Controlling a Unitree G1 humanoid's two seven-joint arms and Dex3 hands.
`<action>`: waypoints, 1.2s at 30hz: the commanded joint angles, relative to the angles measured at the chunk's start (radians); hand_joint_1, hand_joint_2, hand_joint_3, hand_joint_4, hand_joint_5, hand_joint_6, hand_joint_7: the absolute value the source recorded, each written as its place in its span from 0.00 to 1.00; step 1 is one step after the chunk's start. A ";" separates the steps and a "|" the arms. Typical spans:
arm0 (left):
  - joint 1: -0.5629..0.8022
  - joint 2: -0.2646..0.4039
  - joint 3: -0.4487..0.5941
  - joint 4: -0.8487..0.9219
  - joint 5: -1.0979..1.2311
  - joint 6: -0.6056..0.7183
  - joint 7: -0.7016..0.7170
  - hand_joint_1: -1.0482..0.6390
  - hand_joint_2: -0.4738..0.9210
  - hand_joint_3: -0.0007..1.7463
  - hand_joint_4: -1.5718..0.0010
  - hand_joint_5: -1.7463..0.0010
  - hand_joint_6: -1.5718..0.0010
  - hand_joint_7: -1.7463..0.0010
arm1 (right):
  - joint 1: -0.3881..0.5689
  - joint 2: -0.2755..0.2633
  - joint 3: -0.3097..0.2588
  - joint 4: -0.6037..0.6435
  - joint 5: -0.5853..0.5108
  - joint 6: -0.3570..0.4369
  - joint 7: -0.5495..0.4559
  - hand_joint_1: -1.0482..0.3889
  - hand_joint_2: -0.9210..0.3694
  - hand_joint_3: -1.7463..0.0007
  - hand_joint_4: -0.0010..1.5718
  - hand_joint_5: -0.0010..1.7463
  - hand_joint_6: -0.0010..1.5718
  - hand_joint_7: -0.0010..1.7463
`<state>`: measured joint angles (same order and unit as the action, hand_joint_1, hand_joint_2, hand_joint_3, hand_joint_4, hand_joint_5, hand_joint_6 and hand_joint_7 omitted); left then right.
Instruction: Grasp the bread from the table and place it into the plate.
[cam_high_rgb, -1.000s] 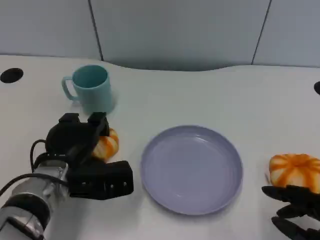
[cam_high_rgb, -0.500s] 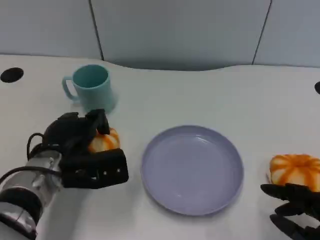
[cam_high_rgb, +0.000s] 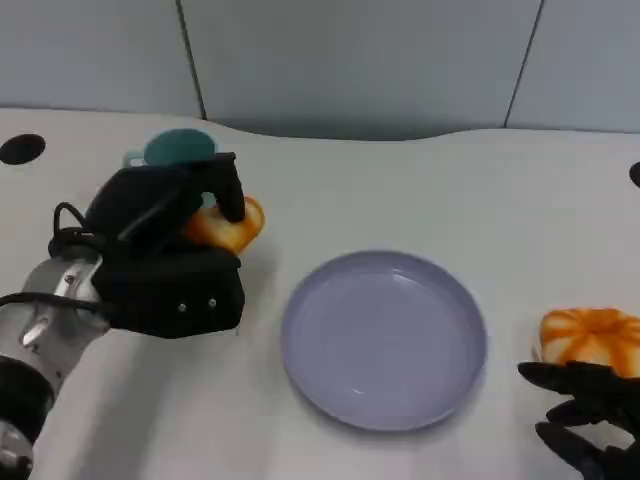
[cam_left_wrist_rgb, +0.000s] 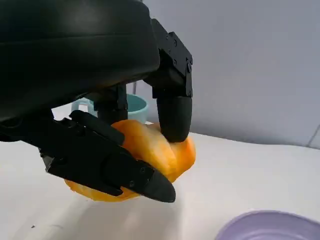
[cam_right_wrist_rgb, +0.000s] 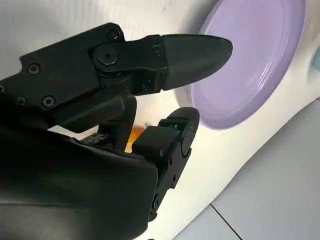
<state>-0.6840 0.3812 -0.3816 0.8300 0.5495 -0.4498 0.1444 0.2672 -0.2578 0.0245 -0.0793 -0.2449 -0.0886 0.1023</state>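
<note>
A white table runs up to a grey panelled wall. The left hand grasps an orange-glazed bread roll, pinched between its fingers and held off the tabletop, left of the round lilac plate and in front of a teal ceramic mug the hand mostly hides. The roll's long axis tilts, its far end raised toward the plate side. The right hand, fingers apart and grasping nothing, sits just before a second orange-striped bun, cut off by the frame edge.
</note>
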 joint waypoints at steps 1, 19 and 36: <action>0.011 -0.001 0.009 -0.052 -0.025 -0.015 -0.073 0.60 0.97 0.04 0.51 0.00 0.65 0.00 | -0.011 -0.004 -0.002 0.010 -0.001 0.003 -0.006 0.53 0.00 0.80 0.33 0.48 0.48 0.01; -0.106 -0.213 -0.136 0.081 0.084 -0.108 -0.111 0.58 0.98 0.06 0.50 0.00 0.63 0.00 | -0.017 -0.013 0.004 0.001 -0.028 0.033 0.001 0.54 0.00 0.81 0.34 0.46 0.48 0.01; -0.164 -0.254 -0.219 0.188 0.122 -0.165 -0.198 0.52 0.97 0.02 0.53 0.00 0.63 0.01 | -0.007 -0.012 0.007 -0.014 -0.031 0.041 0.011 0.54 0.00 0.82 0.36 0.43 0.48 0.01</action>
<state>-0.8221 0.1085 -0.5853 0.9944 0.6585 -0.5734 -0.0390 0.2533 -0.2594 0.0338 -0.0973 -0.2830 -0.0296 0.1173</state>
